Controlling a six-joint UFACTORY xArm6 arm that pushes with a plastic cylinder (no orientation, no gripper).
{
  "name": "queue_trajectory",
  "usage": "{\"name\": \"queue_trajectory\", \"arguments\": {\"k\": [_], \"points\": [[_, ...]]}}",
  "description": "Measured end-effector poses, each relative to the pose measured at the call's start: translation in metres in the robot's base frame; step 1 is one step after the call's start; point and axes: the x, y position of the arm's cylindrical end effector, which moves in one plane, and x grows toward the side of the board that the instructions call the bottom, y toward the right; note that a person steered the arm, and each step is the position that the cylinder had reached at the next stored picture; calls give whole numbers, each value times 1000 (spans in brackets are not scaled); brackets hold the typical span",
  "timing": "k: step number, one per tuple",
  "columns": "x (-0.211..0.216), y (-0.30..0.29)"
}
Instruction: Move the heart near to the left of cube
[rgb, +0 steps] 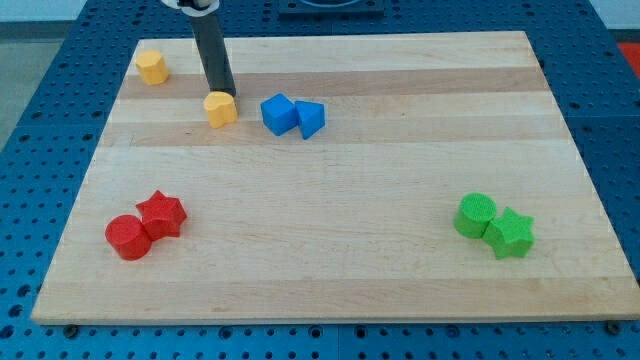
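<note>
A yellow heart lies at the view's upper left on the wooden board. A blue cube sits just to its right, with a small gap between them. A blue triangular block touches the cube's right side. My tip stands right behind the heart, at its top edge, touching or nearly touching it. The dark rod rises from there toward the view's top.
A second yellow block sits at the board's top left corner. A red cylinder and a red star lie together at the lower left. A green cylinder and a green star lie together at the lower right.
</note>
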Motion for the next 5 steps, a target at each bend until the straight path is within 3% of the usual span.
{"name": "queue_trajectory", "arguments": {"k": [3, 5], "points": [[-19, -2], [-13, -38]]}}
